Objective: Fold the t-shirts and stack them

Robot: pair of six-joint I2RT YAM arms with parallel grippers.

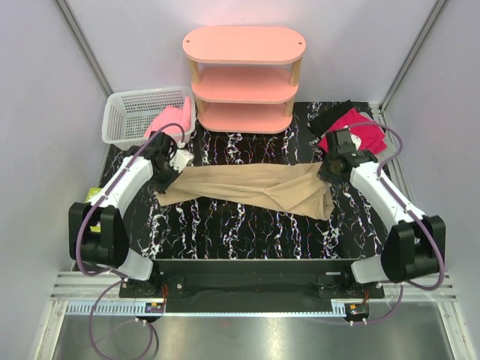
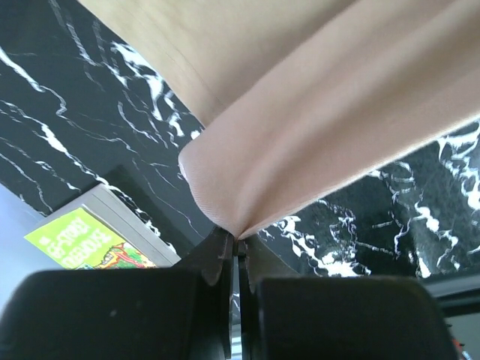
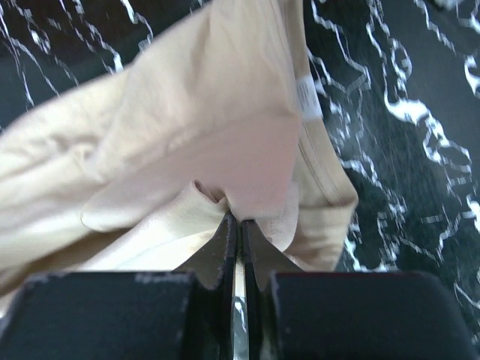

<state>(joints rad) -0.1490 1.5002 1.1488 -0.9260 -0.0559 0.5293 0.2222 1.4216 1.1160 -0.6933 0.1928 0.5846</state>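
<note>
A large tan t-shirt (image 1: 255,187) lies stretched across a black, white-veined counter (image 1: 247,232), strung between the two sets of jaws. The left jaws are closed tight on a small pinch of the shirt's edge. The right jaws are closed just as tight on bunched layers near the neckline, where a white label (image 3: 306,97) shows just beyond their tips. Between the jaws the cloth is roped and creased rather than flat.

Both grips look shallow, taken at the very tips. If the jaws pull further apart, the cloth could tug free of one pinch. The right jaws seem to hold more than one layer, so the shirt may not open out, and a fold made now would likely trap the twists.

A white mesh basket (image 1: 127,112) sits just beyond the left jaws. A light pink t-shirt (image 1: 171,121) is heaped in it. Beyond the right jaws, a magenta-red t-shirt (image 1: 352,129) and a black t-shirt (image 1: 326,112) lie loose on the counter, in no container. A pink three-tier shelf unit (image 1: 244,79) stands beyond the gap between the jaws.
</note>
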